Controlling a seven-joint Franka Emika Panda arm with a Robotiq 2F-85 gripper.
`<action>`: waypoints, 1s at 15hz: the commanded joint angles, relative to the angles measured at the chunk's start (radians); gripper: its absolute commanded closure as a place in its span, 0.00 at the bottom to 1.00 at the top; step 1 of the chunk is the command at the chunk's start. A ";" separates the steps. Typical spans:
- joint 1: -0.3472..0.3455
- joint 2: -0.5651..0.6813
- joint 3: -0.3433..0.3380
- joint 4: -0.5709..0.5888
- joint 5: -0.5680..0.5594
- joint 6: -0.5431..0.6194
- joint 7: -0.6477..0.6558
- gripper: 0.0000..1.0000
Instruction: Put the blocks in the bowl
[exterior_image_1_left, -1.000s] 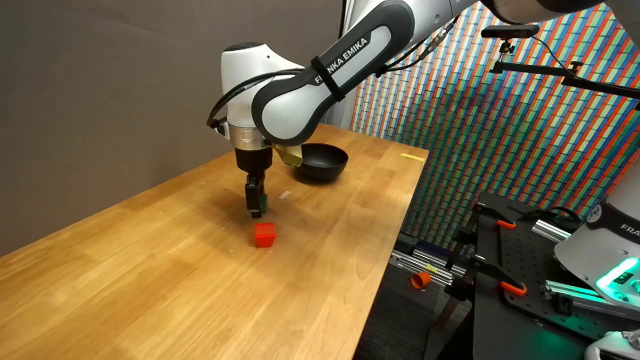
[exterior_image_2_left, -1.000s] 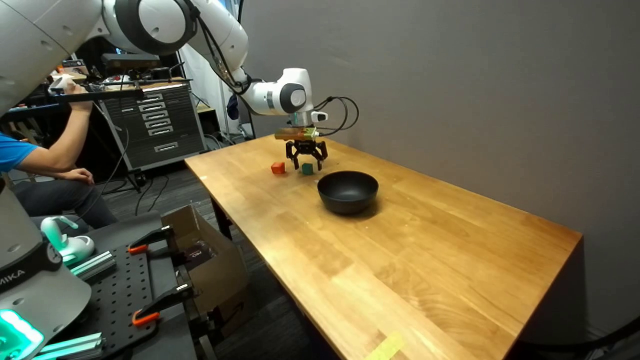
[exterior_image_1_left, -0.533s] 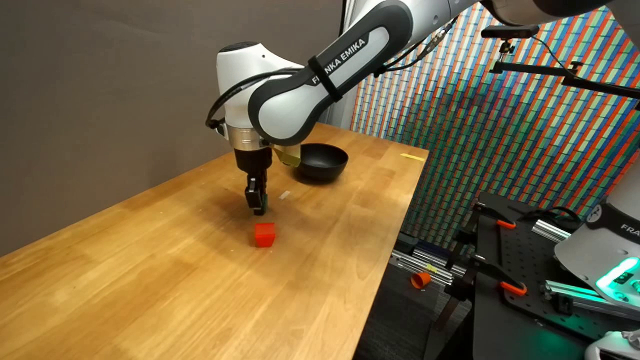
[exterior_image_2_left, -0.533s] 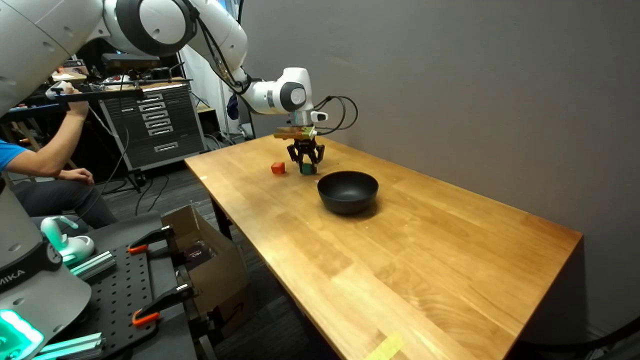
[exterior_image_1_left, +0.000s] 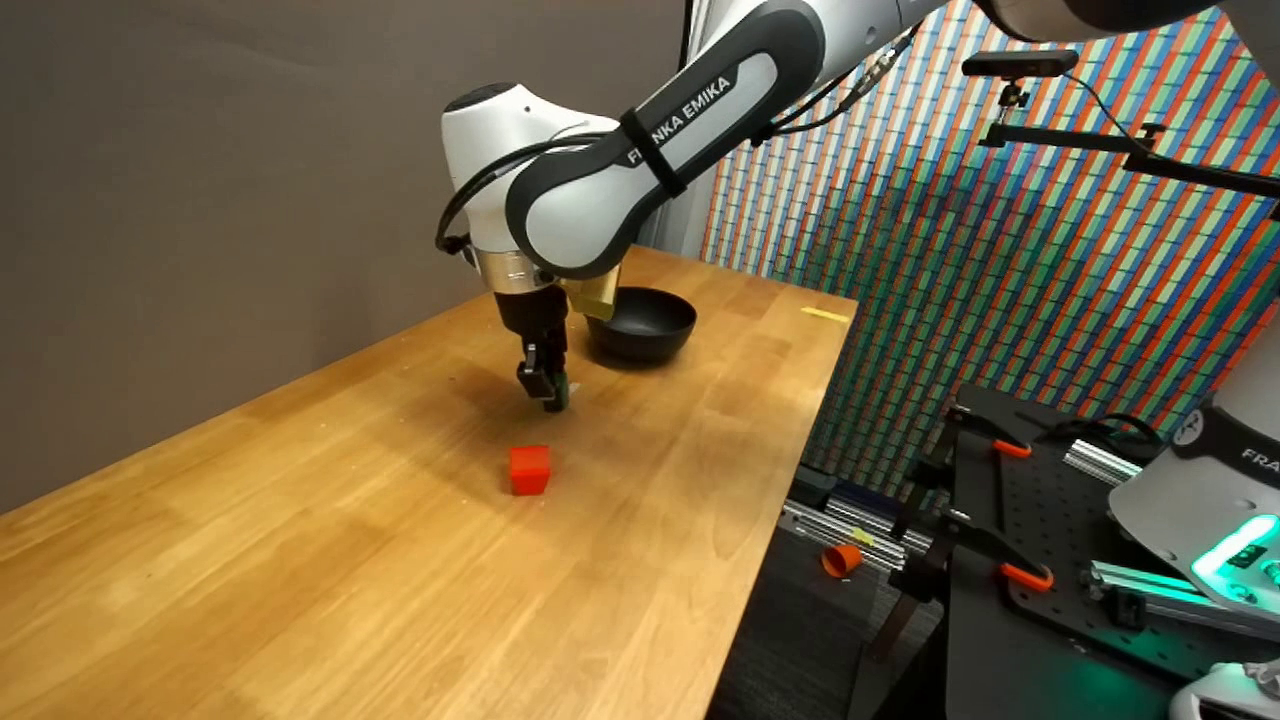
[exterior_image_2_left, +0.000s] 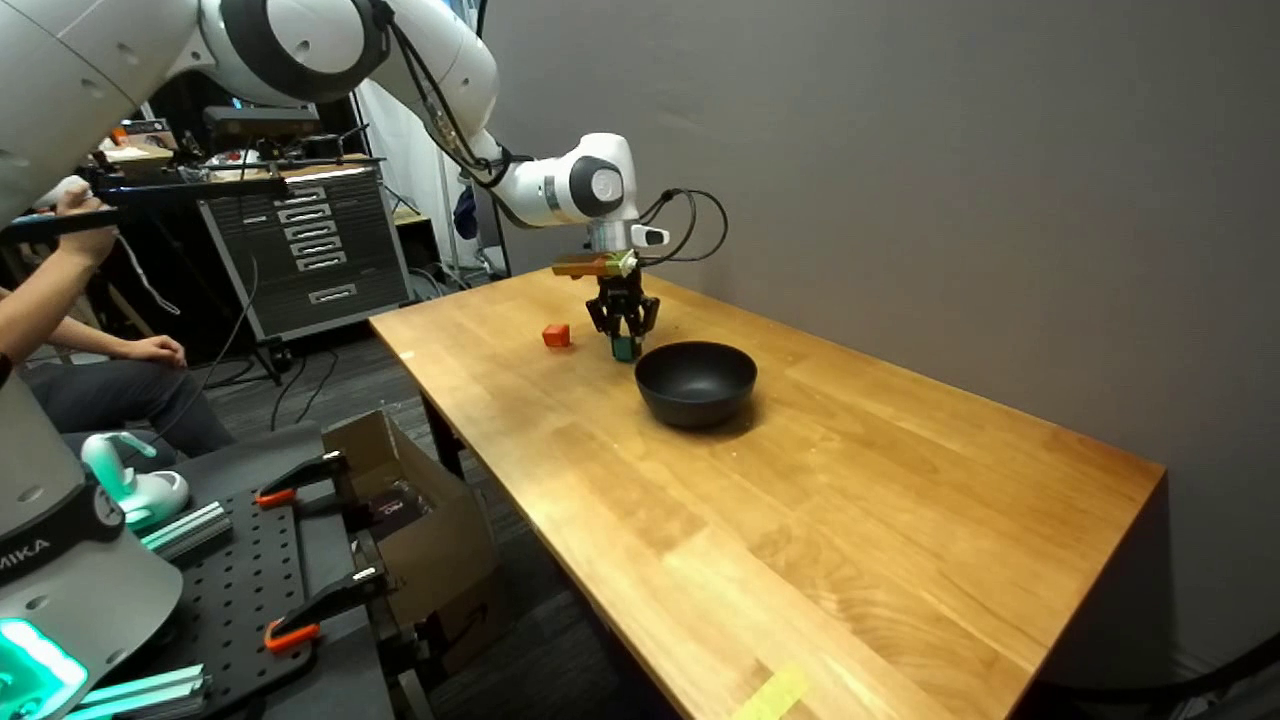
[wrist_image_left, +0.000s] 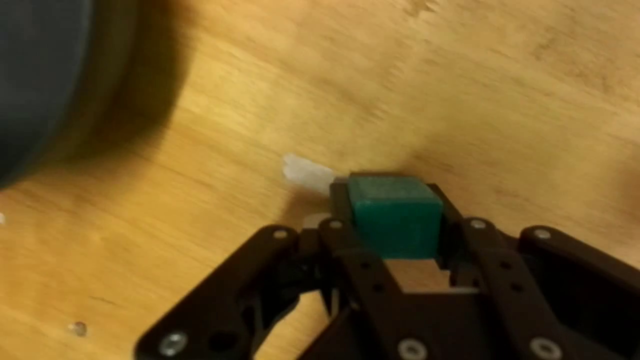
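Your claw (wrist_image_left: 393, 212) pinched the green cube (wrist_image_left: 397, 227) between its two fingertips (wrist_image_left: 341, 201), one pressed to each side, and the cube filled the gap between them. You had the claw leaning slightly off upright above the wooden table (exterior_image_2_left: 850, 510); the views did not make plain whether the cube's underside touched the wood. Just beside the fingertips, in the wrist view, a pale scrap (wrist_image_left: 306, 172) lay on the table. Near the claw, toward the upper left of the wrist view, the black bowl (wrist_image_left: 37, 85) stood upright, touching neither your fingers nor the green cube, which was outside it. On the claw's opposite side, also near, the red-orange cube (exterior_image_1_left: 529, 470) rested on the table, loose, so that in both exterior views your claw came between it and the bowl. Well apart, lower down past the table's edge, an open cardboard box (exterior_image_2_left: 440, 570) showed in an exterior view.
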 joint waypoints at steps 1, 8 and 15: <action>-0.004 -0.118 -0.059 -0.121 -0.050 -0.038 0.101 0.85; -0.040 -0.332 -0.111 -0.312 -0.084 -0.073 0.246 0.85; -0.133 -0.491 -0.083 -0.476 -0.052 -0.044 0.245 0.85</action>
